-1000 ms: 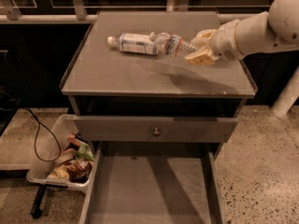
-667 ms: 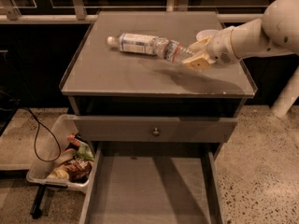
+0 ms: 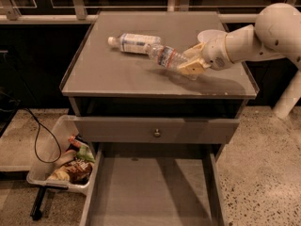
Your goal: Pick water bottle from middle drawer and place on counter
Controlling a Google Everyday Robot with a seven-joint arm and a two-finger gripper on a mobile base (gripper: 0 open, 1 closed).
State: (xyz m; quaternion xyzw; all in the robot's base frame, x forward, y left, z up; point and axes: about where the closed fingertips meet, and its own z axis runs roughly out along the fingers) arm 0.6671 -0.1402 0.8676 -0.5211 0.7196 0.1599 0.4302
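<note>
I have the tool (image 3: 192, 64) clamped on the water bottle (image 3: 165, 56), tilted low over the surface (image 3: 108, 76). Risk, as I judge it: released tilted, it rolls into the white-label bottle (image 3: 133, 42) just beside it.

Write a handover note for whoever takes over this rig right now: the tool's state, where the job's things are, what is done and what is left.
Tool: over the right part of the counter, shut on the water bottle.
Water bottle: tilted, its free end close to the white-label bottle lying on the counter. Judging by its shadow, it seems slightly above the surface.
Middle drawer: pulled out, no bottle in it.
Done: the bottle is out of the drawer and over the counter.
Left: set it down, open the tool, withdraw.
</note>
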